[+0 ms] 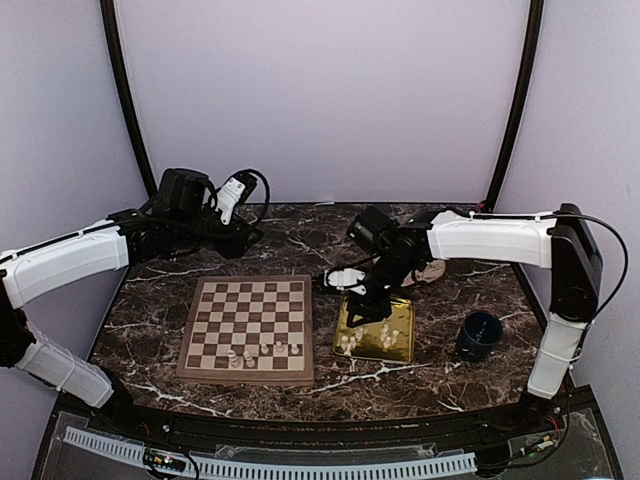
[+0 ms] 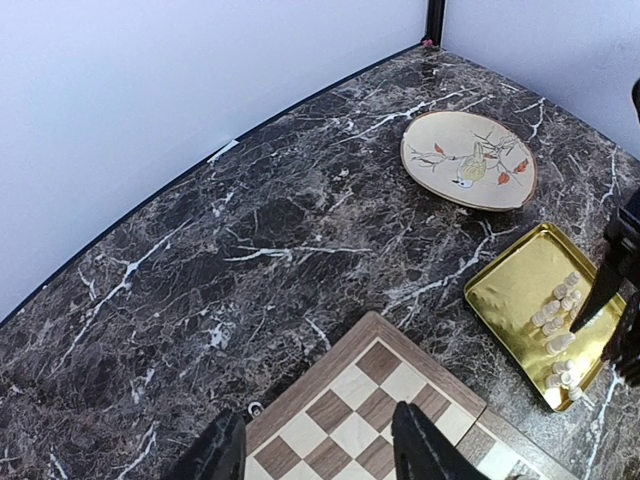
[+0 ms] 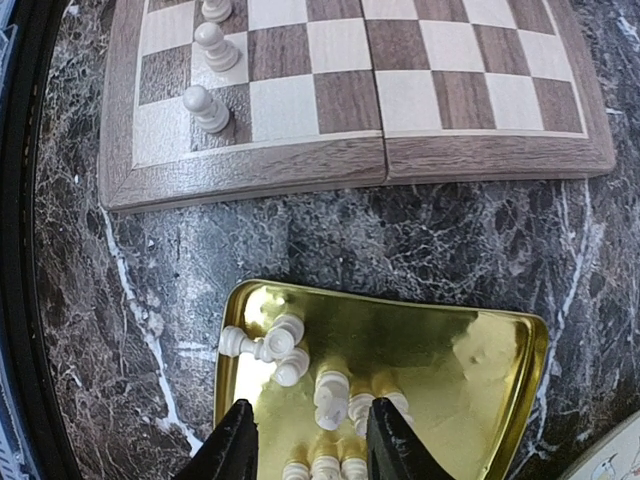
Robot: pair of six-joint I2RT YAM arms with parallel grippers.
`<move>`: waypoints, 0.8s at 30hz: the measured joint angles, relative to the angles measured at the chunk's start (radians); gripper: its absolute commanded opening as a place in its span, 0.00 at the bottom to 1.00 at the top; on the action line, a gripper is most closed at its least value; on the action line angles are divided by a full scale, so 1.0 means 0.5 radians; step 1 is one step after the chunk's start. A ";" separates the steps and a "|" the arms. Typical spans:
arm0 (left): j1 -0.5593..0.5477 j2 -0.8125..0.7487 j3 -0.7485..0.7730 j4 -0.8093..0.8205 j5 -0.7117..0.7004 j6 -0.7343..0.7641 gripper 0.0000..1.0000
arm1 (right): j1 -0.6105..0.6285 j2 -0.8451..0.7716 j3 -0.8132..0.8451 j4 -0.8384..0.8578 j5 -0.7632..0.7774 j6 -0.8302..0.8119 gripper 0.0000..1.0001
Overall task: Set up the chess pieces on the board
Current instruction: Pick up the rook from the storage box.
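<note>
Hovering over the gold tray (image 3: 470,370), your right gripper (image 3: 311,408) has its jaws partly apart, straddling loose chess pieces (image 3: 330,385) that lie there. Whether a finger touches one, I cannot tell.

Agreed. Your left gripper (image 2: 318,420) is parted too, gripping nothing, above a far corner of the board (image 1: 250,322).

A few pieces stand upright along the board's near side. The rest crowd the tray, some toppled, just beside the board's right edge.

Behind your tray sits a bird-painted plate (image 2: 468,160). The blue cup (image 1: 479,335) stands right of the tray, apart from it.

Everything rests on a dark marble table (image 1: 430,385) veined white, with pale walls (image 1: 320,100) and black posts (image 1: 125,100) around you.
</note>
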 measured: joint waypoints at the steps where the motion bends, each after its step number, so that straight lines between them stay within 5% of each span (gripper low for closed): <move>1: 0.000 0.000 0.000 0.002 -0.012 0.000 0.53 | 0.021 0.018 0.005 -0.005 0.012 0.000 0.38; 24: 0.001 -0.003 -0.008 0.022 -0.055 0.003 0.53 | 0.178 0.349 0.167 -0.047 0.209 0.043 0.37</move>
